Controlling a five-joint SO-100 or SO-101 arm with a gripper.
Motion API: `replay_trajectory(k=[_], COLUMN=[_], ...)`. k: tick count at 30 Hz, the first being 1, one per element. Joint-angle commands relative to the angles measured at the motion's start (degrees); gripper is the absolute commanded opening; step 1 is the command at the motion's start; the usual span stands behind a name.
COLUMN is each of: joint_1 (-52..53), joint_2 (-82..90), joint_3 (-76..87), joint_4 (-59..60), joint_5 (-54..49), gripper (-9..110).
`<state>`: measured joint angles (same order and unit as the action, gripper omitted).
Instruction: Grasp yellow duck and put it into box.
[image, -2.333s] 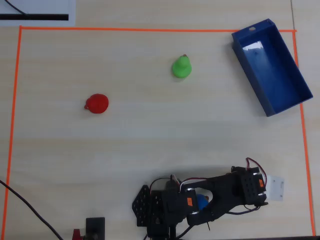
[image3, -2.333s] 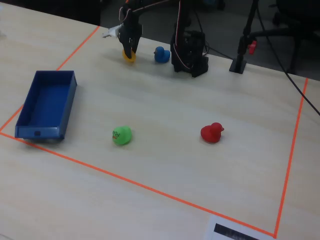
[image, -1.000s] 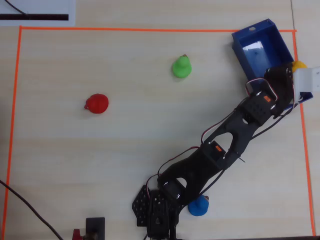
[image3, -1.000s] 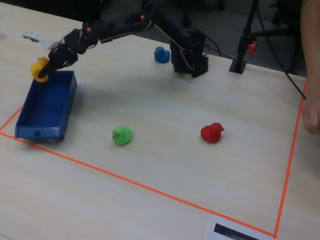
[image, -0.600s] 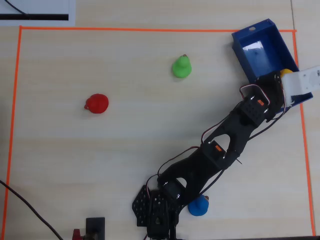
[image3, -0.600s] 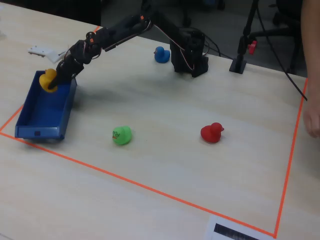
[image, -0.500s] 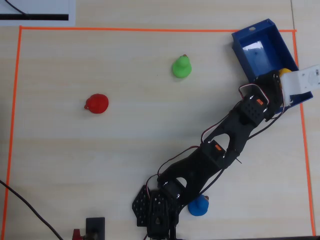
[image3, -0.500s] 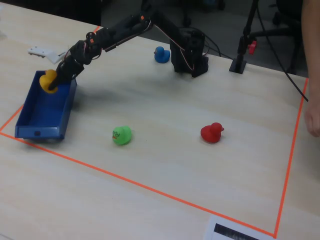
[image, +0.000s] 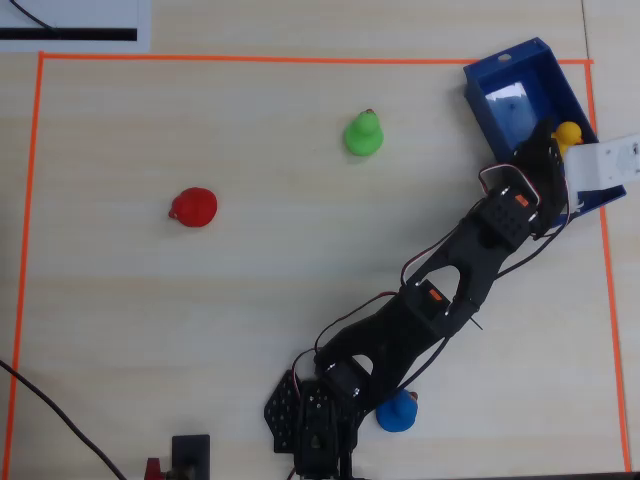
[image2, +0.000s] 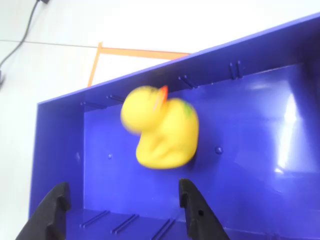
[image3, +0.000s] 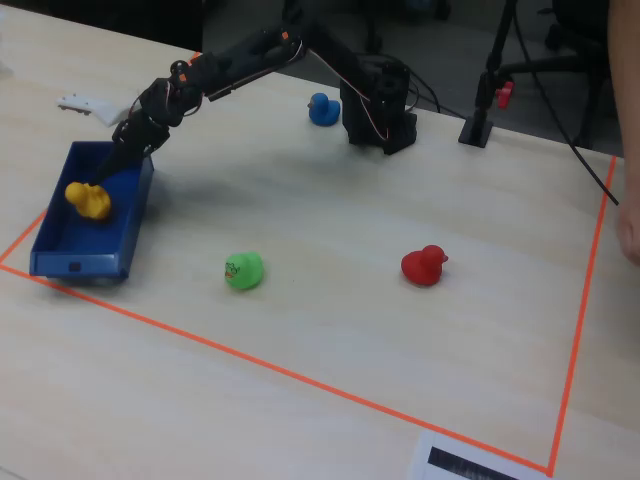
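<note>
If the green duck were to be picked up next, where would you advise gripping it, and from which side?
Grip the green duck across its round body, coming straight down from above. It stands alone on the table, well apart from the red duck, so either flank is free; the smaller head looks harder to pinch.

The arm stretches far out, its hand (image2: 122, 202) held empty with fingers spread.

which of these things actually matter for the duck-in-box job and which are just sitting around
Part of the job:
- yellow duck, out of the grip and inside the box
- box, the blue bin
- pincer, open above the box

Just lying about:
- green duck
- red duck
- blue duck, by the arm's base
</note>
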<state>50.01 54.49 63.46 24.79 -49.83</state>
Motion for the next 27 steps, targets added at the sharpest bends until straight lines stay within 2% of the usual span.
replay_trajectory(k=[1,5,8,10,15,23,27], joint_1=[0.1,-0.4,-3.2,-6.4,-19.5,-40.3,-45.4], joint_2=[4.5,9.8,19.5,28.6,55.1,95.5,109.5], joint_3=[-6.0,-11.2,-8.0,-2.1,25.9,72.3,91.3], joint_4=[2.2,12.0,15.6,17.7,16.3,35.8,37.9], joint_5=[2.4,3.3,3.9,4.1,-2.0,-23.0,-29.0], gripper=[27,12,1,0,0,0,0])
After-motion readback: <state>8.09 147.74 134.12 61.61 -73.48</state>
